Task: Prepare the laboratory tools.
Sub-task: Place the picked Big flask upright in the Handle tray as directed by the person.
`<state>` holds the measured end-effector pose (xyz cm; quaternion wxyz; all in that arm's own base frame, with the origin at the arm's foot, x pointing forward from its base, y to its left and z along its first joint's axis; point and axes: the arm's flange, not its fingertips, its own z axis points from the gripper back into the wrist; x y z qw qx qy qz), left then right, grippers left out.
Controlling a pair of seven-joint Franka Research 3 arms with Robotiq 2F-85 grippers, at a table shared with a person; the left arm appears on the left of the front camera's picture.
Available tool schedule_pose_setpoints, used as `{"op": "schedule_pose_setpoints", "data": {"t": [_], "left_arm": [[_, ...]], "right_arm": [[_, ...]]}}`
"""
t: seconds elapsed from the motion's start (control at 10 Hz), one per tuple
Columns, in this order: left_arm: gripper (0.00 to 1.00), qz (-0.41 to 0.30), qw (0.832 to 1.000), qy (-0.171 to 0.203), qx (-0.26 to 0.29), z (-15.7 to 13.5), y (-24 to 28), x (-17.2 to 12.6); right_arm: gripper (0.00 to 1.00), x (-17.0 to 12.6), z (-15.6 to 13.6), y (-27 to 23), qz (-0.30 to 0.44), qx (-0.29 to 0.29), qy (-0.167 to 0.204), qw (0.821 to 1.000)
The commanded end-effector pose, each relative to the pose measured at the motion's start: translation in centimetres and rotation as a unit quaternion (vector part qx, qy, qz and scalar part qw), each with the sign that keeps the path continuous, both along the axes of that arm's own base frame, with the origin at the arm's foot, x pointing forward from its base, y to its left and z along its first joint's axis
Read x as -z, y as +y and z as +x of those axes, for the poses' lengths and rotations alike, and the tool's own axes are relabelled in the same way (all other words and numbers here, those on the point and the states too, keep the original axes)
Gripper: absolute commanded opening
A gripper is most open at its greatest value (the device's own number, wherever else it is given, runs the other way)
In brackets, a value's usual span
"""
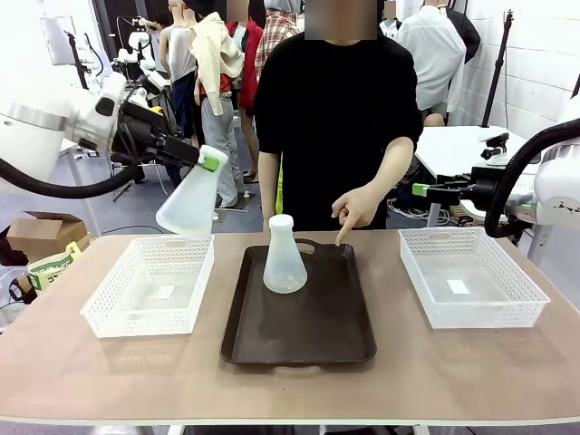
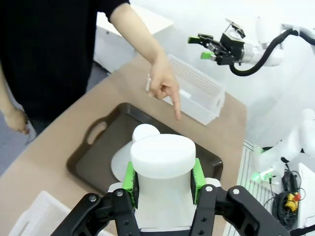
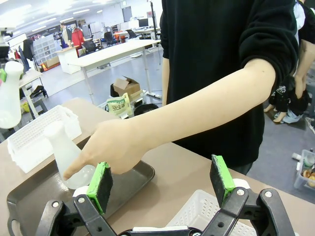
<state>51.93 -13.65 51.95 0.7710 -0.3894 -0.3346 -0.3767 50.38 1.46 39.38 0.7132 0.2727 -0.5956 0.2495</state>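
One frosted-white flask [image 1: 190,204] hangs tilted above the left mesh basket [image 1: 149,285], its neck clamped in my left gripper [image 1: 210,161]. In the left wrist view that flask's neck [image 2: 163,162] sits between the green pads [image 2: 130,177], so my left gripper [image 2: 163,174] is shut on it. The second flask [image 1: 285,258] stands upright on the dark brown tray [image 1: 299,335], also seen as flask [image 2: 143,133] and flask [image 3: 66,152]. My right gripper [image 1: 426,190] hovers open behind the right basket, and in the right wrist view the gripper [image 3: 161,184] holds nothing.
A person stands at the far side; a hand [image 1: 353,213] points down at the tray's far right corner. The right mesh basket [image 1: 471,276] holds only a small label. A brown tabletop [image 1: 91,372] surrounds the tray.
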Motion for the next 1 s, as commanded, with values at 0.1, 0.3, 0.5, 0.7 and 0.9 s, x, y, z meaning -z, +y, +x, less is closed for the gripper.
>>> {"op": "schedule_pose_setpoints", "data": {"t": [0.1,0.3,0.5,0.7,0.9], "left_arm": [[0.0,-0.019,0.999,0.005,0.033,-0.6,-1.1,-0.1],[0.0,-0.01,1.0,0.014,0.011,0.0,-0.5,0.8],[0.0,-0.01,1.0,0.014,0.011,0.0,-0.5,0.8],[0.0,-0.044,0.997,-0.008,0.062,-0.7,-0.4,1.0],[0.0,-0.17,0.976,-0.125,0.057,-3.8,-0.8,-0.1]], "right_arm": [[1.0,0.0,0.0,-0.1,-0.006,-0.002,0.001,1.0],[1.0,0.0,0.0,-0.1,-0.006,-0.002,0.001,1.0],[1.0,0.0,0.0,-0.1,-0.006,-0.002,0.001,1.0],[1.0,0.0,0.0,-0.1,-0.006,-0.002,0.001,1.0],[1.0,0.0,0.0,-0.1,-0.006,-0.002,0.001,1.0]]}}
